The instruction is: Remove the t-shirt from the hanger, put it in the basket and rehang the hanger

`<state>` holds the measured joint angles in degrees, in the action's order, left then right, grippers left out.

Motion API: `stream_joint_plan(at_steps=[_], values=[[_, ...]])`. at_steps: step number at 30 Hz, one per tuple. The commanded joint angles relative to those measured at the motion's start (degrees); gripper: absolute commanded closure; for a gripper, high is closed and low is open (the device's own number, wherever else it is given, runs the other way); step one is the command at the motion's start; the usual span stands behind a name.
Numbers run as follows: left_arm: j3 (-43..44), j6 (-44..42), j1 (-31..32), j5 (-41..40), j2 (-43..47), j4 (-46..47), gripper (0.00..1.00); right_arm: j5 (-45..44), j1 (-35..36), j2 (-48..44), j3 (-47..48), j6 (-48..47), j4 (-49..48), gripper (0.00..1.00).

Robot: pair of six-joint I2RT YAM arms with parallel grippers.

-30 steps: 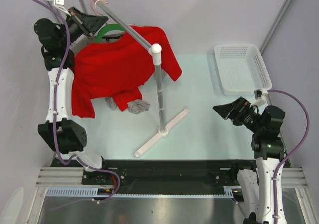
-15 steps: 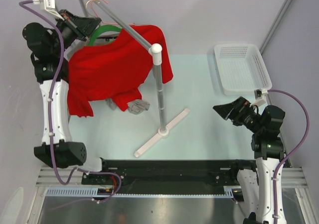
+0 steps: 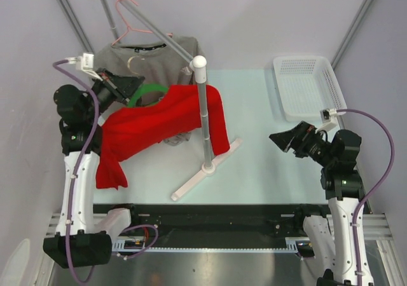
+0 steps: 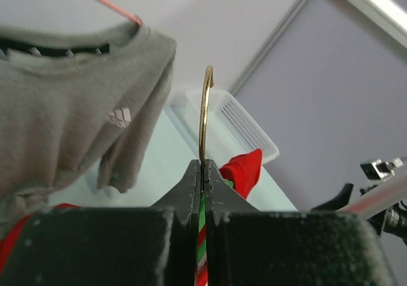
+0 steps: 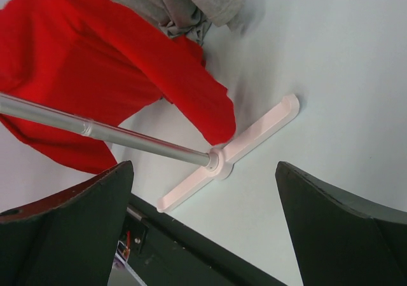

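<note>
A red t-shirt (image 3: pixel 159 124) hangs on a green hanger (image 3: pixel 145 93), lifted off the rail and held left of the rack post (image 3: pixel 203 117). My left gripper (image 3: pixel 122 88) is shut on the hanger's neck; in the left wrist view the jaws (image 4: pixel 202 171) pinch the stem of the brass hook (image 4: pixel 205 114). The shirt's right sleeve (image 3: pixel 219 136) drapes past the post; it shows in the right wrist view (image 5: pixel 95 63). My right gripper (image 3: pixel 283 140) is open and empty over the table's right side, fingers (image 5: pixel 331 229) wide apart.
A grey t-shirt (image 3: pixel 149 54) on a pink hanger (image 3: pixel 130 19) stays on the rail (image 3: pixel 149 28). The rack's white cross foot (image 3: pixel 206 168) lies mid-table. A white basket (image 3: pixel 308 86) stands at the back right.
My left gripper has carried the green hanger with the red t-shirt off the rail, down and toward the near side. The grey shirt behind is now uncovered. The right arm barely moved.
</note>
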<state>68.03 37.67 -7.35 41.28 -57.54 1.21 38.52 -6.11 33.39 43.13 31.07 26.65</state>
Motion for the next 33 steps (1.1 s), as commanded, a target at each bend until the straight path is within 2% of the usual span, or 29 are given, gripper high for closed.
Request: stream_joint_plan(at_steps=[1,4,10,14,16,19,24,29,33], values=[[-2.2,1.3,9.2,0.7,-2.9,4.8,1.0,-1.3,3.6,3.4,3.1,-2.3,-3.3,0.0],[-2.1,-0.1,17.0,0.0,-6.9,6.2,1.0,-3.7,7.8,7.2,5.2,-3.8,-4.1,0.0],[-1.8,2.1,24.5,1.7,-15.3,14.0,1.0,-7.1,12.3,15.8,12.4,-7.4,-4.2,0.04],[0.3,3.0,26.2,2.6,-19.8,16.6,1.0,-7.3,12.4,19.8,15.2,-7.3,-6.3,0.09],[0.4,6.4,26.9,2.9,-21.1,18.5,1.0,-7.7,12.4,21.3,16.1,-6.2,-7.3,0.11],[1.7,8.9,28.5,3.6,-23.5,20.5,1.0,-14.1,14.4,22.8,16.7,-1.2,-8.8,0.14],[2.5,9.3,30.8,3.1,-24.2,18.9,1.0,-23.6,27.6,26.1,17.9,2.9,-12.7,0.14],[1.0,9.5,31.6,4.0,-23.4,18.5,1.0,-31.3,33.4,29.8,22.5,4.1,-10.4,0.12],[-0.5,9.9,32.7,4.0,-21.8,19.6,1.0,-35.8,36.6,31.4,23.3,9.3,-11.5,0.18]])
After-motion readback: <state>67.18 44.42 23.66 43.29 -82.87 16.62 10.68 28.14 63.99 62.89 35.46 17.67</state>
